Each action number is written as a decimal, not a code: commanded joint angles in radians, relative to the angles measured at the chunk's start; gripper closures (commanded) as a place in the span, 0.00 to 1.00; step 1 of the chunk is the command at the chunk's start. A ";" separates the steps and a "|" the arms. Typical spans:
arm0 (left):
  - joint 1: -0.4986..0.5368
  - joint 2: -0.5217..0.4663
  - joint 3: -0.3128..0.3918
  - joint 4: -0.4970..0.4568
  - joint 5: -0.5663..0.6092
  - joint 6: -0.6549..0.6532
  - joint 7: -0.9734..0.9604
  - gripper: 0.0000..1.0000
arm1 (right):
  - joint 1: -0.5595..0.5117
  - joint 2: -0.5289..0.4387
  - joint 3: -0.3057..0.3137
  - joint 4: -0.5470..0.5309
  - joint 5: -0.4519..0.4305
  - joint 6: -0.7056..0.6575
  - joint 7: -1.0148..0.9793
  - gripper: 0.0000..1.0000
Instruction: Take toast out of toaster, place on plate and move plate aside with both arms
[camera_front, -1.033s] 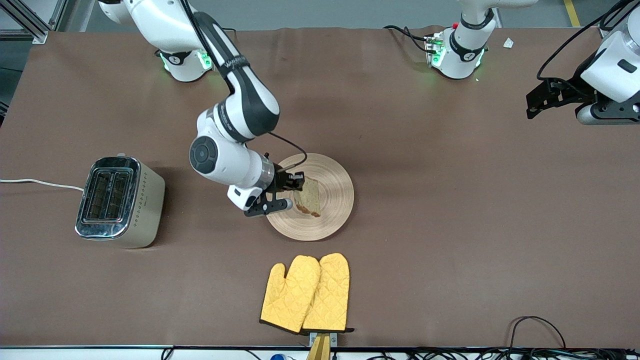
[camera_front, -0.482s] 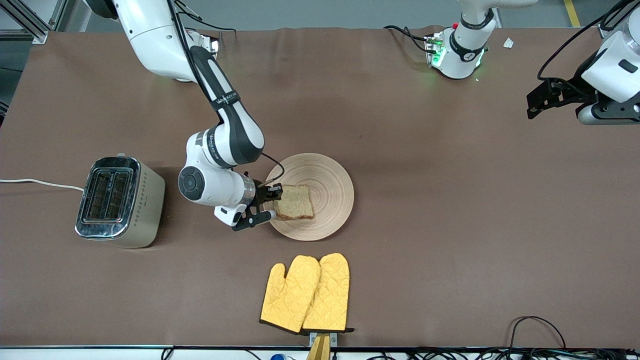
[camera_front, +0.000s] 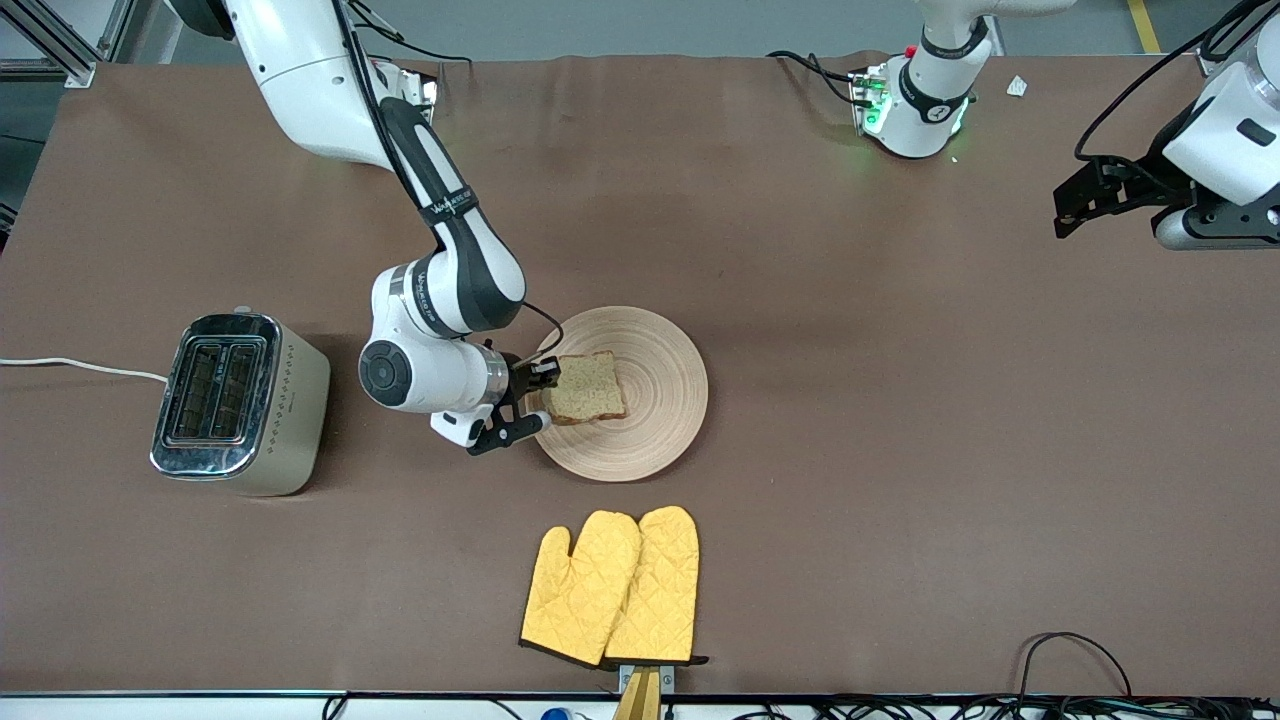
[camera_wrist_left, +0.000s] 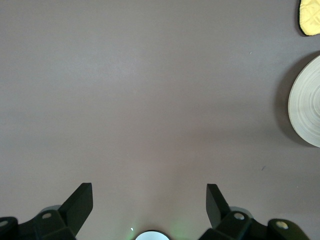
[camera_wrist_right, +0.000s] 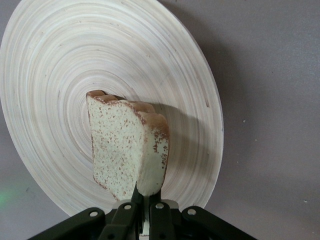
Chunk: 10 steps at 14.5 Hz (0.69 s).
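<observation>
Your right end effector (camera_front: 545, 392) was over the plate's (camera_front: 660, 360) rim at the toaster-side edge, clenched on one edge of the toast (camera_front: 586, 388). In the right wrist view the fingers (camera_wrist_right: 135, 207) pinched the slice's (camera_wrist_right: 127, 150) crust edge, and the slice stuck out over the plate (camera_wrist_right: 60, 75), tilted; I couldn't tell whether its free end touched the wood. The plate sat mid-surface (camera_front: 900, 450), between the toaster (camera_front: 240, 402) and the left arm's end of the surface. The toaster stood toward the right arm's end, well apart from the plate, slots up, with a white cord (camera_front: 70, 366) running off the edge. The pair of yellow oven mitts (camera_front: 615, 588) lay nearer the front camera than the plate, close to the surface edge. Your left end effector (camera_front: 1075, 205) waited in the air over the left arm's end of the surface, released, fingers (camera_wrist_left: 80, 202) spread wide with nothing between them. The left wrist view caught bare surface (camera_wrist_left: 150, 100), a slice of plate rim (camera_wrist_left: 306, 107) and a mitt corner (camera_wrist_left: 311, 16).
</observation>
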<state>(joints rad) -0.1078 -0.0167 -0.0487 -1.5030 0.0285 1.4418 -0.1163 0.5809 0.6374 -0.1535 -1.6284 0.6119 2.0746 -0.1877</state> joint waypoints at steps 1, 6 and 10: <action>-0.003 0.011 0.001 0.021 0.004 -0.011 0.007 0.00 | -0.018 -0.021 0.005 -0.027 0.015 -0.016 -0.027 0.92; 0.005 0.064 0.064 0.021 -0.024 0.003 0.056 0.00 | -0.019 -0.022 0.002 -0.024 0.012 -0.017 -0.024 0.00; 0.007 0.206 0.084 0.020 -0.183 0.080 0.076 0.00 | -0.058 -0.042 -0.006 -0.022 0.000 -0.025 -0.024 0.00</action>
<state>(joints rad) -0.0980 0.1043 0.0335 -1.5080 -0.0830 1.4846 -0.0517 0.5490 0.6346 -0.1631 -1.6293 0.6112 2.0634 -0.1922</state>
